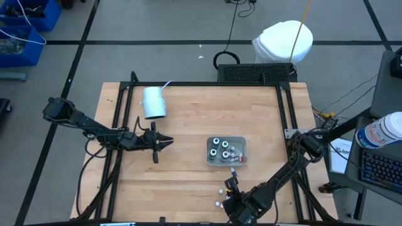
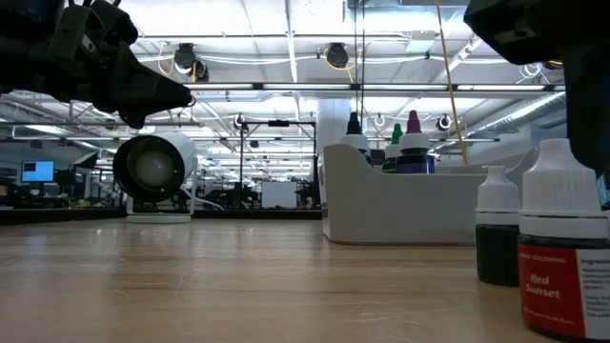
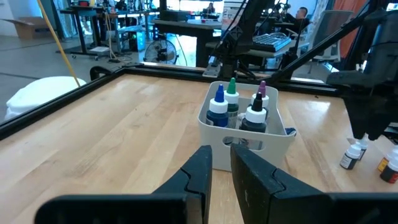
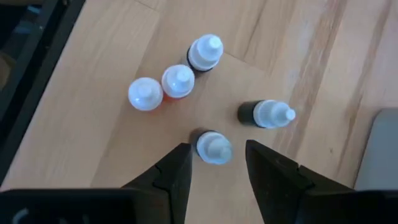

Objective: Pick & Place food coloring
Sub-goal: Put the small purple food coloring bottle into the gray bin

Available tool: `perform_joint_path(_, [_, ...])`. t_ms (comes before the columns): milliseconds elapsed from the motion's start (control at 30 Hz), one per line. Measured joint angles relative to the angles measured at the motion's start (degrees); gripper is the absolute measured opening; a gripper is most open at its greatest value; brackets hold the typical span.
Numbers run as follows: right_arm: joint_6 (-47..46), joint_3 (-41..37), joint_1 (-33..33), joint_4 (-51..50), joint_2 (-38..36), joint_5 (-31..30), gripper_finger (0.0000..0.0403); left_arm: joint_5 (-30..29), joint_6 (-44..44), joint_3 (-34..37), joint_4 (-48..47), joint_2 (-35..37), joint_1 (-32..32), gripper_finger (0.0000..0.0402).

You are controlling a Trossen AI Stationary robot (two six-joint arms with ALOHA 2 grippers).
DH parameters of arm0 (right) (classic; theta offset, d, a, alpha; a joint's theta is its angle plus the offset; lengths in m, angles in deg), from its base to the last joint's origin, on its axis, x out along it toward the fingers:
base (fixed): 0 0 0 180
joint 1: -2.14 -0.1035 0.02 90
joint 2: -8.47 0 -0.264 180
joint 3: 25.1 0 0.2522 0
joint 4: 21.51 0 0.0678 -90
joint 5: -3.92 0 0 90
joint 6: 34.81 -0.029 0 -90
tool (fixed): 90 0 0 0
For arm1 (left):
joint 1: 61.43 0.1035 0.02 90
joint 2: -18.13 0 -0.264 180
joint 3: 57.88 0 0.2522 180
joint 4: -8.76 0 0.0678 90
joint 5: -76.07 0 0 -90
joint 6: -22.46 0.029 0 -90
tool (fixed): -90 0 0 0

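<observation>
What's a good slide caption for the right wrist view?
Right gripper with open fingers above one of five white-capped food coloring bottles standing on the wooden table.

A pale wooden surface point(image 1: 188, 132) framed by black rails fills the middle of the high view. On it, upper left, a pale blue cup point(image 1: 154, 102) lies on its side. Right of centre sits a grey tray point(image 1: 227, 151). Near the lower edge, small white-capped bottles point(image 1: 221, 191) stand loose on the wood.
</observation>
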Motion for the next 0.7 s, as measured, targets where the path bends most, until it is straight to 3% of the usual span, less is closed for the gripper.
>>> perform_joint_path(700, [-0.04, -4.65, 0.44, 7.69, 0.00, 2.60, 0.0110, 0.02, -0.11, 0.00, -0.02, 0.00, 0.00, 0.0067])
